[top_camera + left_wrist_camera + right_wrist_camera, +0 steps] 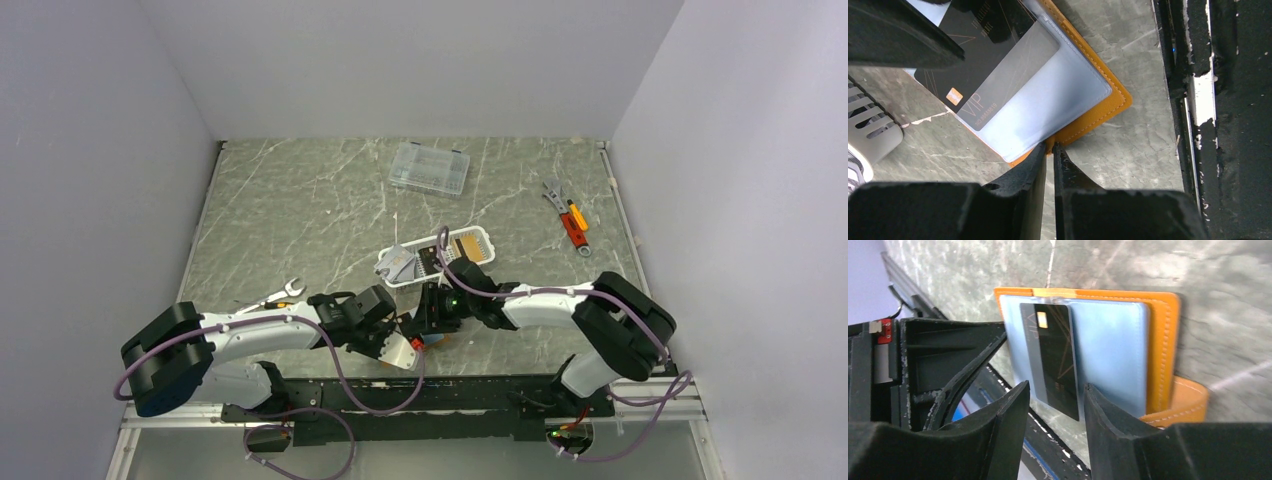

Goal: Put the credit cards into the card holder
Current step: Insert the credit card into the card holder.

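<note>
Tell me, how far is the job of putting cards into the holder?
Done: no card fully. In hand: one black card sits partly inside the card holder, its end sticking out inside the open right pincer; the left pincer pinches the holder's edge. Left: push it home, then the cards in the white basket.

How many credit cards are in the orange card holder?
1: the black VIP card, partly inside the clear pocket of the open card holder. More may be hidden underneath.
</note>
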Tool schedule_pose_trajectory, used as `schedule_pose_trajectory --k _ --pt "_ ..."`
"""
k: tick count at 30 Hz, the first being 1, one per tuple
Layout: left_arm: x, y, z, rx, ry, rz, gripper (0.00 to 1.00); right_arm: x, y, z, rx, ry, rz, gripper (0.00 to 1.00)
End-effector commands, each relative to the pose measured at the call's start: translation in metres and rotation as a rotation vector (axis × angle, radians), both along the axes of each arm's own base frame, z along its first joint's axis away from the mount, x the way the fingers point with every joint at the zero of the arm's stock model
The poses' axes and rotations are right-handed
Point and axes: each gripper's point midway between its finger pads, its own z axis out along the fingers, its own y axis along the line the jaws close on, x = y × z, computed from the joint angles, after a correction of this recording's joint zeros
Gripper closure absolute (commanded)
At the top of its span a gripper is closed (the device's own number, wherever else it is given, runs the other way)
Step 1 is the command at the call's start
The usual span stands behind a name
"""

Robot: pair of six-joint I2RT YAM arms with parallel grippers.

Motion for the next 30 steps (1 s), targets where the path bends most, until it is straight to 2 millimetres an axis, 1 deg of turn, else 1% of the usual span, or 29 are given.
schedule_pose_trajectory --k 1,2,6,7,10,12,18,21,24,27,30 --pt "-0.018 0.020 -0.026 0.079 0.066 -0.002 0.85 0.006 -0.027 -0.009 -0.170 -0.040 -0.042 0.54" --pt "-0.017 0.020 -0.026 0.078 0.062 0.001 0.85 0.005 -0.029 -0.010 -0.182 -0.036 -0.040 0.55" --pt "-0.017 0.021 -0.026 0.076 0.062 0.007 0.85 0.011 -0.024 -0.004 -0.172 -0.061 -0.034 0.69" --pt "-0.017 0.021 -0.026 0.076 0.063 0.008 0.85 0.013 -0.020 -0.002 -0.168 -0.066 -0.027 0.73" --pt "-0.017 0.020 -0.024 0.072 0.061 0.010 0.86 0.018 -0.008 0.002 -0.157 -0.080 -0.005 0.82" --pt "-0.016 0.019 -0.023 0.069 0.059 0.010 0.85 0.018 0.002 0.005 -0.153 -0.091 0.020 0.85" --pt "-0.015 0.017 -0.022 0.059 0.051 0.012 0.86 0.007 0.022 0.004 -0.158 -0.100 0.099 0.86" --pt "-0.013 0.016 -0.021 0.053 0.045 0.014 0.86 -0.001 0.028 0.004 -0.152 -0.098 0.133 0.87" --pt "-0.012 0.015 -0.019 0.047 0.039 0.013 0.86 -0.007 0.032 0.008 -0.146 -0.103 0.164 0.86" --pt "-0.011 0.015 -0.018 0.049 0.033 0.014 0.86 -0.009 0.028 0.013 -0.137 -0.100 0.173 0.84" --pt "-0.011 0.016 -0.018 0.049 0.026 0.013 0.86 -0.002 0.011 0.017 -0.129 -0.096 0.128 0.83"
